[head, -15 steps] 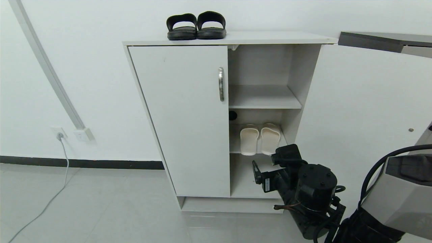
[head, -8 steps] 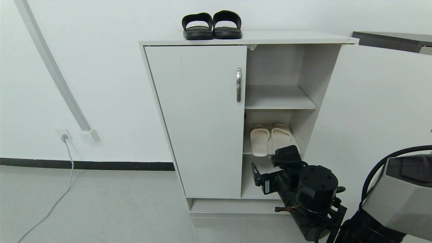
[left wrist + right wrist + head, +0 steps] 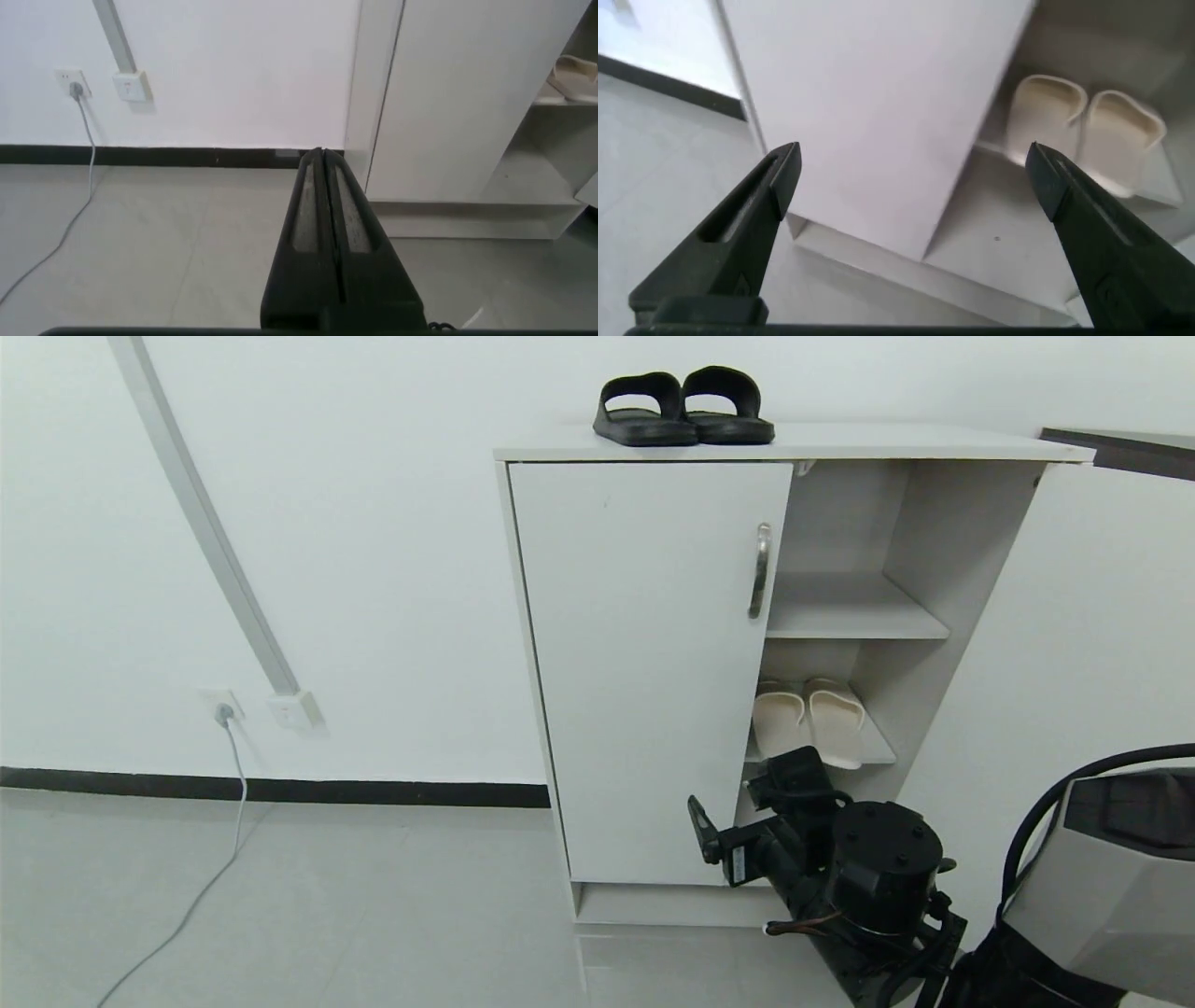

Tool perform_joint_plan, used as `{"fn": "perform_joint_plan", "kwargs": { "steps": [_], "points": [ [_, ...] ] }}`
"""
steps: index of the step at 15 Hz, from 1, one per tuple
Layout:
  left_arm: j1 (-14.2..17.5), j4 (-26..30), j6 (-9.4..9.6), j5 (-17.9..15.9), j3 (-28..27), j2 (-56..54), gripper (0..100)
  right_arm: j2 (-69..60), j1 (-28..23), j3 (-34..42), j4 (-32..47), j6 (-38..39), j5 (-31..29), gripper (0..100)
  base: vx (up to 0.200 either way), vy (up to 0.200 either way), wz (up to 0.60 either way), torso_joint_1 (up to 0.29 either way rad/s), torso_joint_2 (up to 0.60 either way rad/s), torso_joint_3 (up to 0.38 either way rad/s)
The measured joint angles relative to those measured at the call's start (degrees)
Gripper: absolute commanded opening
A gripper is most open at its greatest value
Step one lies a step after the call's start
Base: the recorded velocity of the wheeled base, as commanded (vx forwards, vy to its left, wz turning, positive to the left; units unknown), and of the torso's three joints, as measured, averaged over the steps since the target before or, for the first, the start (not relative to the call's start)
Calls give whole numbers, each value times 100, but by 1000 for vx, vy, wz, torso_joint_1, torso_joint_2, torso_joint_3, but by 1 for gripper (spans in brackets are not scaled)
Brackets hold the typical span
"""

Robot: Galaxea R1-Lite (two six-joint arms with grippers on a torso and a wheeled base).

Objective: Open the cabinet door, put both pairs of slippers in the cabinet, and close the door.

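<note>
A tall white laminate cabinet (image 3: 887,441) stands against a white wall. Its left door (image 3: 644,691), with a slim metal bar handle (image 3: 762,569), is closed and covers that half. The right door (image 3: 1092,644) is swung wide open towards 3 o'clock.

A pair of black rubber slide slippers (image 3: 683,406) sits on the cabinet top, side by side, at about 11 o'clock from the handle. A pair of cream foam slide slippers (image 3: 808,723) lies on the second shelf inside, at 5 o'clock from the handle, partly hidden by the closed door's edge. The upper shelf (image 3: 850,611) is bare.

The right gripper (image 3: 742,793) hangs in front of the lowest compartment, at 7 o'clock from the cream pair, its fingers spread wide and holding nothing. The left gripper (image 3: 322,159) is low over the grey tiled floor (image 3: 373,915), its fingers pressed together.

At 9 o'clock from the cabinet, a wall socket with a grey cable (image 3: 224,714) sits beside a slanting grey conduit strip (image 3: 205,523), above a black skirting band (image 3: 280,791).
</note>
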Motion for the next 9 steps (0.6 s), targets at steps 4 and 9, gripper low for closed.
{"fn": "perform_joint_plan", "kwargs": {
  "steps": [4, 9],
  "points": [
    [7, -2, 0, -2, 0, 2, 0, 9, 7, 54, -2, -11, 5, 100, 0, 0, 0, 0, 0, 0],
    [7, -2, 0, -2, 0, 5, 0, 44, 0, 77, -13, -13, 6, 100, 0, 0, 0, 0, 0, 0]
  ]
}}
